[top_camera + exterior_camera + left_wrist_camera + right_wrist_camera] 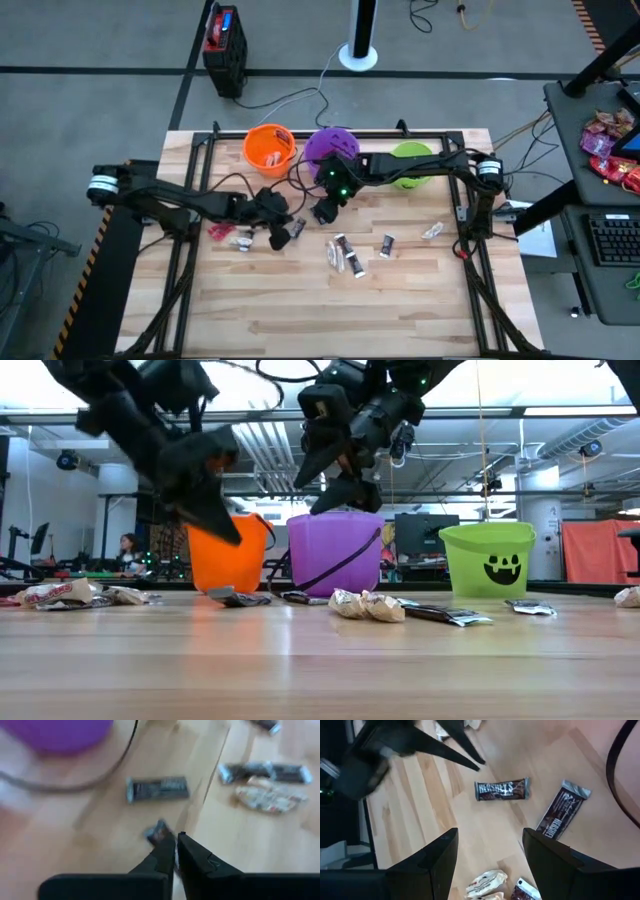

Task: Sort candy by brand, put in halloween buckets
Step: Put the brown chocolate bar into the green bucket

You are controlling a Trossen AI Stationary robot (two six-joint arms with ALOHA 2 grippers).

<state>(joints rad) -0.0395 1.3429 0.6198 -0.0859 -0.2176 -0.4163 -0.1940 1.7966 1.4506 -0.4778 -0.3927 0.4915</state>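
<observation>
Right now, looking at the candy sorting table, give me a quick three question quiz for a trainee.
1. True or false: the left gripper is shut on a small dark candy.
2. Left to right in the low view, the buckets are: A) orange bucket, purple bucket, green bucket; B) green, orange, purple; C) purple, green, orange.
3. Fill in: the right gripper hangs over the table with its jaws ____.

Key
1. False: its jaws are shut on nothing, above the candy.
2. A.
3. Open; a dark Hershey's bar lies on the wood beyond them.
</observation>
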